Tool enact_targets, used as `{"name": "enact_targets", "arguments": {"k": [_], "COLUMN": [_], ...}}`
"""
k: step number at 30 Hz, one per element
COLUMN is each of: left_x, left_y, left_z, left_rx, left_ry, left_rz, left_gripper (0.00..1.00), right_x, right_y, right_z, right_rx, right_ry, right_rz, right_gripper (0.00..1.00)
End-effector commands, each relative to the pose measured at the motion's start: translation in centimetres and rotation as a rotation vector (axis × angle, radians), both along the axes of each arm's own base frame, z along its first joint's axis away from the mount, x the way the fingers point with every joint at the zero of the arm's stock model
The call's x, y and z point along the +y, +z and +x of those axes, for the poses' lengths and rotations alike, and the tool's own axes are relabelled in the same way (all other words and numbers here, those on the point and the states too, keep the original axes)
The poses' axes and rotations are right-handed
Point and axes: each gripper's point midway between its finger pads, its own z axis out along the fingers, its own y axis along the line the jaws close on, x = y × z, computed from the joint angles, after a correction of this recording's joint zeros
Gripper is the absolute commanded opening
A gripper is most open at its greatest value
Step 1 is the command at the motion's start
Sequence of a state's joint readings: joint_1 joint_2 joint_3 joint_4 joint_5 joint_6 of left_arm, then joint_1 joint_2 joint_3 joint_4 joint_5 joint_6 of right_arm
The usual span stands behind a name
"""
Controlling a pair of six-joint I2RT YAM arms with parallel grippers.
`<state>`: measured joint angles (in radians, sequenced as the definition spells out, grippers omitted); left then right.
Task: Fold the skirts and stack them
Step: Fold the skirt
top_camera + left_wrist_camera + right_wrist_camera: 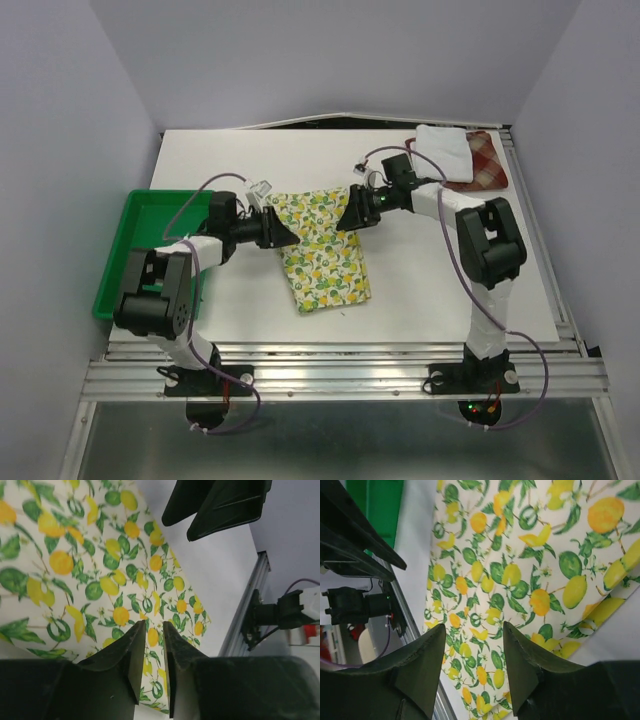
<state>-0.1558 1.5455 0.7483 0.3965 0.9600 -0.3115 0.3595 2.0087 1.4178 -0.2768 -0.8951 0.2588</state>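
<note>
The fruit-print skirt (322,250) lies flat on the white table, folded into a rectangle; it also fills the left wrist view (100,570) and the right wrist view (520,565). My left gripper (285,232) hovers at its upper left edge with the jaws a narrow gap apart (154,624) and nothing between them. My right gripper (352,215) hovers at its upper right edge, half open and empty (474,626). The plain white skirt (443,150) lies folded on the red-and-cream plaid skirt (488,165) at the back right.
A green plastic tray (125,250) sits at the table's left edge, beside the left arm. The metal rail (350,365) runs along the near edge. Walls close in on both sides.
</note>
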Motion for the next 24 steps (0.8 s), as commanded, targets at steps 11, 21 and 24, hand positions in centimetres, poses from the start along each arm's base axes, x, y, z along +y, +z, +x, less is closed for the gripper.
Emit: {"name": "enact_targets", "arguments": {"k": [11,21,24], "left_x": [1.3,0.3,0.0], "left_y": [-12.4,-15.3,-16.0], "left_z": [3.7,4.5,3.8], "left_rx": [0.473,0.542,0.585], "left_ry": [0.163,0.094,0.08], "left_rz": [0.071,0.162,0.145], "left_gripper": [0.16,0.13,0.12], "right_x": [-2.5,-8.2,-9.0], "right_y": [-9.9,-13.0,-13.3], "right_z": [-1.8,-2.4,-2.5], "right_rx": [0.228,0.273,0.245], "right_ry": [-0.009,-0.161,-0.161], "right_rz": [-0.122,-0.287,-0.337], "right_gripper": [0.48,0.46,0.45]}}
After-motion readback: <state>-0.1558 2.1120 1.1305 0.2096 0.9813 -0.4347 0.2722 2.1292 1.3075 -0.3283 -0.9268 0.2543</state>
